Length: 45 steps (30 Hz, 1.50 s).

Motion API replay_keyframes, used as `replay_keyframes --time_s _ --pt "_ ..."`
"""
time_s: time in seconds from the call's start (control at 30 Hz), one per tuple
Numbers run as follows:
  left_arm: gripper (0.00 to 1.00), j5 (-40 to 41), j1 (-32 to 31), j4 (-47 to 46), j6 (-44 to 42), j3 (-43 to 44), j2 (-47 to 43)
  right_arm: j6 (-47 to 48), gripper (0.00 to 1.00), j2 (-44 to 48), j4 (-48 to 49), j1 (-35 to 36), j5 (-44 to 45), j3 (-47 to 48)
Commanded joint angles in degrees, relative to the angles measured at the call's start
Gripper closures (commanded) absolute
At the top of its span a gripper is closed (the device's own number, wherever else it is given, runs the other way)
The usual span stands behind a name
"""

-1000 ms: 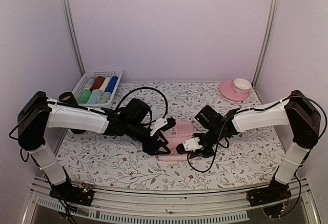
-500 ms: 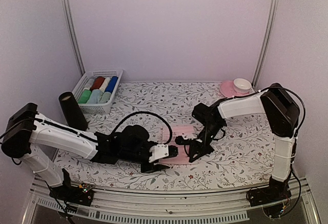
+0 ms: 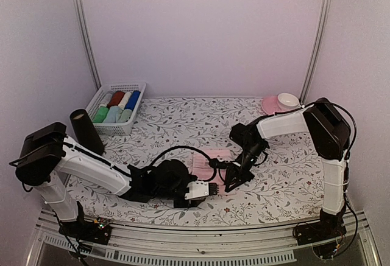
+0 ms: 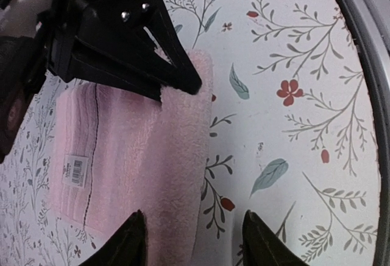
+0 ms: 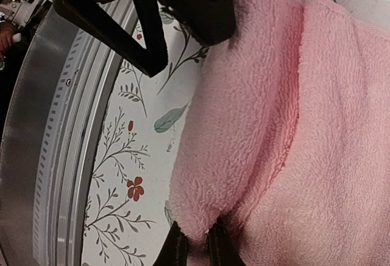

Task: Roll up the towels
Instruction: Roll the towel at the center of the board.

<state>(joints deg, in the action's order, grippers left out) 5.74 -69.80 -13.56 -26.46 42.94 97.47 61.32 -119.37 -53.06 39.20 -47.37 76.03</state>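
The pale pink towel (image 3: 213, 158) lies flat on the flowered table, its near edge folded up into a thick lip. My right gripper (image 3: 234, 179) is shut on that lip, and the right wrist view shows its tips (image 5: 196, 249) pinching the pink towel (image 5: 292, 126). My left gripper (image 3: 205, 188) is open at the same near edge. In the left wrist view its tips (image 4: 194, 241) straddle the edge of the pink towel (image 4: 140, 150) without holding it. A pale green roll (image 3: 101, 115) lies in the basket.
A white basket (image 3: 135, 87) of rolled cloths stands at the back left, with a black cylinder (image 3: 86, 131) in front of it. A pink saucer with a white cup (image 3: 280, 103) sits at the back right. The metal front rail (image 5: 55, 126) runs close to both grippers.
Both grippers have stayed close to the towel's near edge. The right gripper has pinched the folded lip and the left arm has swung lower and nearer.
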Motion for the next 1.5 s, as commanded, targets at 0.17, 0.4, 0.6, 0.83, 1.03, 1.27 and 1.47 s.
replay_keyframes --time_s 0.17,0.4,0.6,0.83,1.03,1.27,1.47 --pt "0.46 2.0 -1.8 -4.6 -3.6 1.1 1.6 -0.4 0.95 -2.1 -2.3 -0.3 1.7 0.4" --pt "0.46 6.1 -1.6 -3.9 -3.9 2.0 4.9 -0.4 0.95 -2.0 -2.3 -0.3 2.0 0.4" --pt "0.48 9.6 -1.3 -4.3 -3.4 2.7 7.2 -0.2 0.95 -2.2 -2.4 -0.2 2.1 0.4" --pt "0.82 10.6 -0.8 -0.7 -2.2 5.0 9.4 0.0 0.94 -2.0 -2.7 -0.3 1.9 0.4" --pt "0.98 4.6 0.1 6.1 1.6 7.1 8.7 -0.3 0.8 2.6 0.7 -0.4 3.5 -0.9" --pt "0.98 -7.4 3.8 15.5 7.7 10.7 6.9 -1.2 0.58 18.6 13.7 -1.1 10.0 -10.7" --pt "0.9 -17.4 8.0 23.0 11.3 17.1 8.7 2.7 0.51 29.1 22.6 -0.7 12.8 -21.0"
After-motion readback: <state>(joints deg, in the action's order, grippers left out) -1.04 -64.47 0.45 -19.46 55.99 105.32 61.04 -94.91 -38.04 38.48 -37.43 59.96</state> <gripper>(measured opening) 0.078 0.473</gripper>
